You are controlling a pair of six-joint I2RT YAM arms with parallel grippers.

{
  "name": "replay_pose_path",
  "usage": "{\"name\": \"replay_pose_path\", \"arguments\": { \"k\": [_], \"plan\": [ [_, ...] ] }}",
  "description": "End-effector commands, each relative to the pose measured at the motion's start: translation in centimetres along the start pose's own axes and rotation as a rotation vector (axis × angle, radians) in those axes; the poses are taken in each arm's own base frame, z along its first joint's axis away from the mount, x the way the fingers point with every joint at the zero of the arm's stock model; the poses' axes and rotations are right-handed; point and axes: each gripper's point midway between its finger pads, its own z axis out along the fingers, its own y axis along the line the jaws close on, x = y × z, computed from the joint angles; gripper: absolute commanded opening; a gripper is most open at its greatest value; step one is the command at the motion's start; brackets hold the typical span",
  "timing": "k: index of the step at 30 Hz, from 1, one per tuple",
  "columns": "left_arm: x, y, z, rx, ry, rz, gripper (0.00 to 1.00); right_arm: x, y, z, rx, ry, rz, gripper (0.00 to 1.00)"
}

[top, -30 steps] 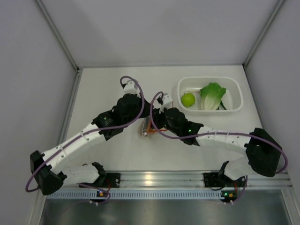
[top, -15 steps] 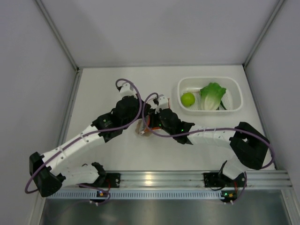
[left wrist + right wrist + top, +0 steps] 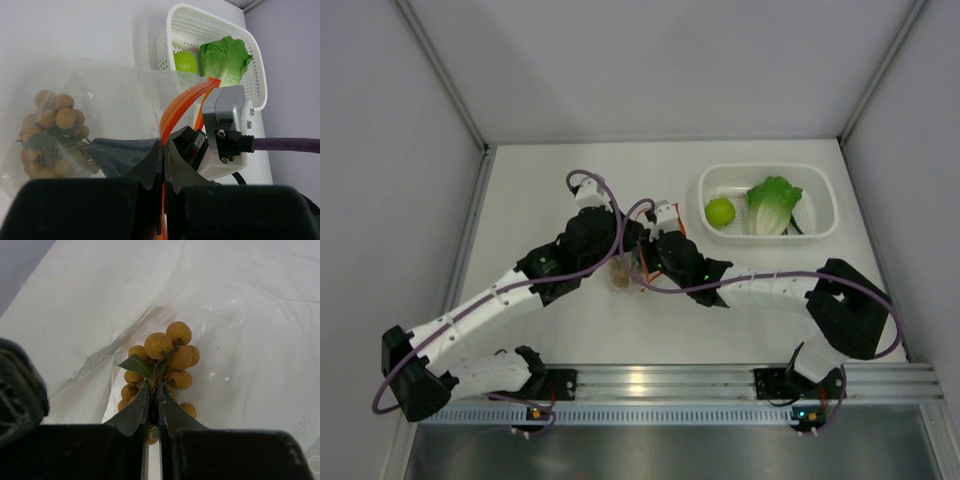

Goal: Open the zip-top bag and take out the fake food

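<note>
Currently my left claw [image 3: 164, 150] is pressed together on the orange zip strip [image 3: 182, 102] of the zip-top bag [image 3: 120, 100], mid-table between my arms, with the brown cluster [image 3: 52, 127] inside. My right claw [image 3: 154, 396] pinches the cluster's stem inside the bag. Lime [image 3: 721, 211] and lettuce [image 3: 772, 205] lie in the basket [image 3: 828, 215], far right. One risk, I judge: slick film slipping from the left pinch as I pull, dropping the bag

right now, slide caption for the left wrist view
Left gripper shut on zip-top bag at its orange strip; brown cluster inside, basket behind
</note>
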Motion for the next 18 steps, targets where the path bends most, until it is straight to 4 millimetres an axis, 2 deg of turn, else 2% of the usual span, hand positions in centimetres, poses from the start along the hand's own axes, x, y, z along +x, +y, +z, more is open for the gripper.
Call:
{"name": "replay_pose_path", "arguments": {
  "k": [1,8,18],
  "plan": [
    [-0.4,-0.5,-0.7,0.036,-0.021,0.0,0.0,-4.5,2.2,-0.7,-0.06,-0.139,0.024,0.0],
    [-0.8,0.7,-0.8,-0.005,-0.055,0.034,0.0,-5.0,1.6,-2.8,-0.063,-0.153,0.049,0.0],
    [-1.0,2.6,-0.4,-0.073,-0.089,0.127,0.0,-7.0,0.9,-5.7,-0.026,-0.147,0.052,0.0]
  ]
}}
